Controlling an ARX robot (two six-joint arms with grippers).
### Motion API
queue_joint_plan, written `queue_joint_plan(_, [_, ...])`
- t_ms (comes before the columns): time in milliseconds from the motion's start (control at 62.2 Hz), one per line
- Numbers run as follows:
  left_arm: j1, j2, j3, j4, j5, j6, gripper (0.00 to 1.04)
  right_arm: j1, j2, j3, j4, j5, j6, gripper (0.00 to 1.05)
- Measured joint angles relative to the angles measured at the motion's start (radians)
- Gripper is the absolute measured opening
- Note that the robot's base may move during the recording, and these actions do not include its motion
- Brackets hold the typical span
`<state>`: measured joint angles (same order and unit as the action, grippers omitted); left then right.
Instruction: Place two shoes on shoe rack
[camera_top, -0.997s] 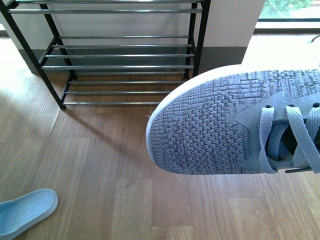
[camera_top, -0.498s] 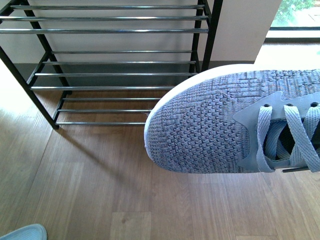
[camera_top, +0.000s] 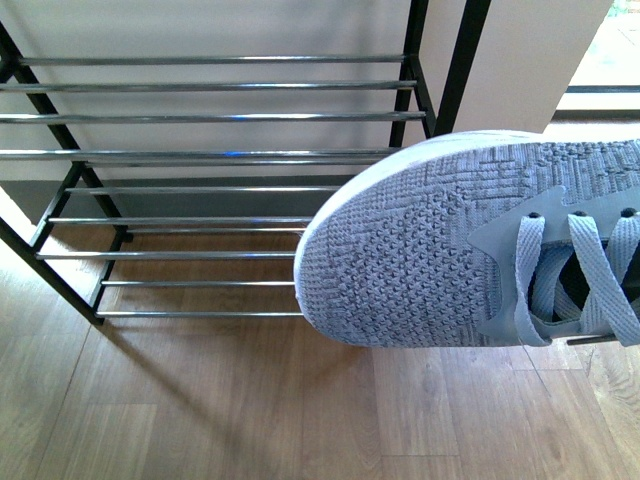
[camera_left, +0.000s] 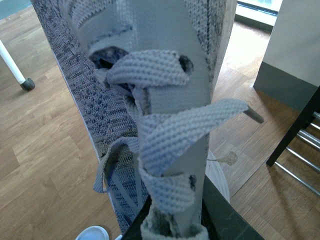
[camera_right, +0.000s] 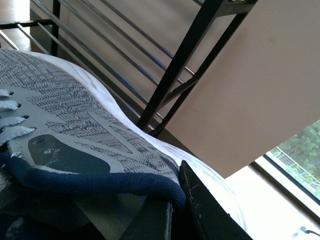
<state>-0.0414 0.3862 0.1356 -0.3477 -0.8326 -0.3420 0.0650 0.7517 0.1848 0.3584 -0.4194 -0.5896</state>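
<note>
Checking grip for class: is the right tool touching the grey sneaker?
Touching. Right wrist view: right tool fingers pinch the sneaker at its navy collar.

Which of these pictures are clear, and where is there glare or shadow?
Front view: the sneaker is sharp, rods of the rack glint, and its shadow lies soft on the floor. Left wrist view: laces fill the frame, slightly soft; floor behind washed out by sun. Right wrist view: window bright, navy collar dark.

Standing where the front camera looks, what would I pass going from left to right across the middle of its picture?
The shoe rack's black upright → its chrome rods → the grey sneaker's knit toe → its laces.
</note>
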Motion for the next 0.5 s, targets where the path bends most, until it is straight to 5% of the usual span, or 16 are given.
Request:
queue_joint_plan(273, [0.0,0.0,0.0,0.0,-0.004,0.0,0.03,0.0,0.0,0.001,0.0,-0.003,0.0,0.01])
queue_joint_plan(498, [0.0,0.0,0.0,0.0,-0.001,0.0,0.03,0.167,0.102,0.022,0.279,0.102,0.381,0.01])
